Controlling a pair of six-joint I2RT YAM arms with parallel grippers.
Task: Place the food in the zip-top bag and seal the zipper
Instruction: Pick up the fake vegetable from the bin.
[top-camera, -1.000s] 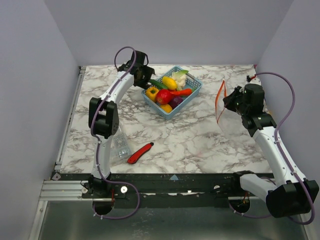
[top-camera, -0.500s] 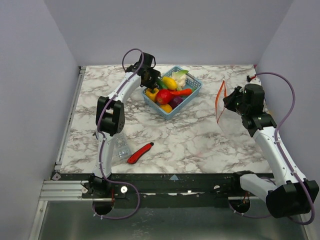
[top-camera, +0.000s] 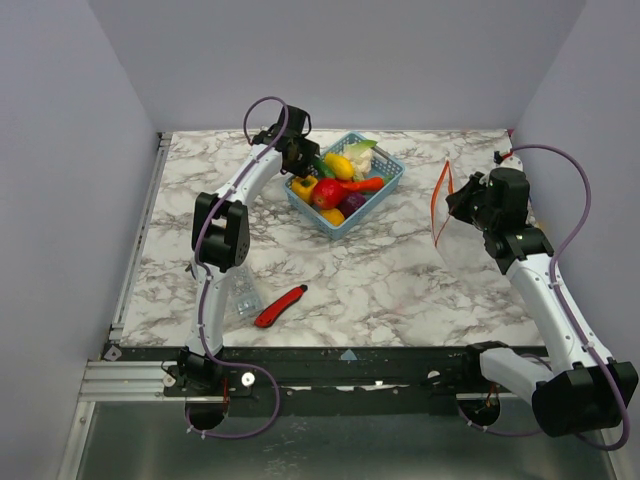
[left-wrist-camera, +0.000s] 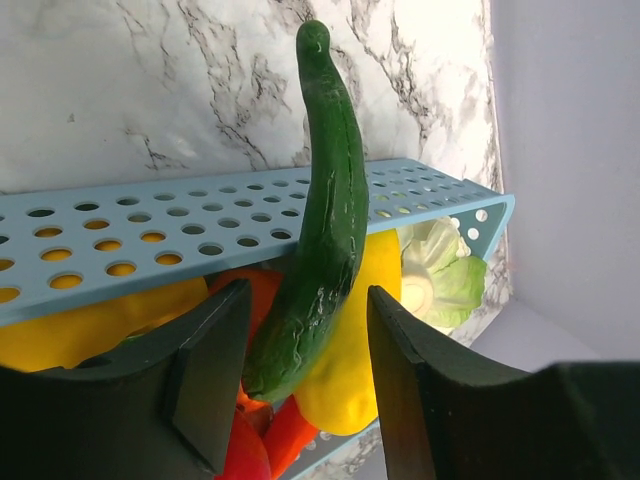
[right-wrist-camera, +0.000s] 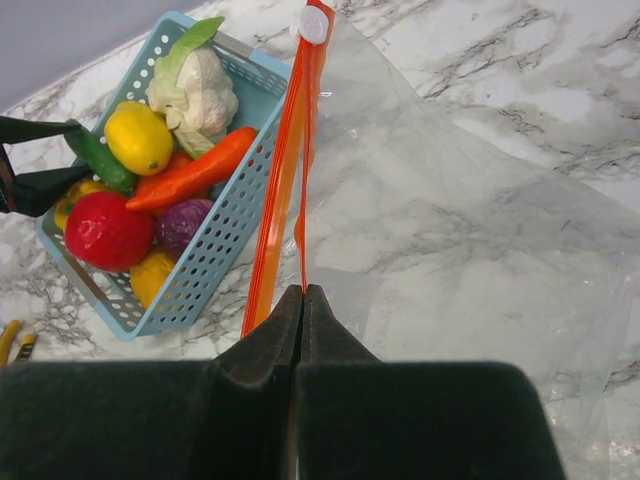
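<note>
Reading from your left, you see one red utility knife (top-camera: 280, 306) lying on the marble table (top-camera: 400, 270). The left gripper (left-wrist-camera: 308, 300), jaws half apart, straddles one green cucumber (left-wrist-camera: 325, 200) without clamping it. One blue basket (right-wrist-camera: 225, 225) holds the food (right-wrist-camera: 105, 232): nine pieces visible, cucumber included. Right of the basket is one zip-top bag (right-wrist-camera: 450, 200), its single orange zipper (right-wrist-camera: 285, 170) raised. The right gripper (right-wrist-camera: 302, 295), pinched fully together, holds the bag's mouth edge.
</note>
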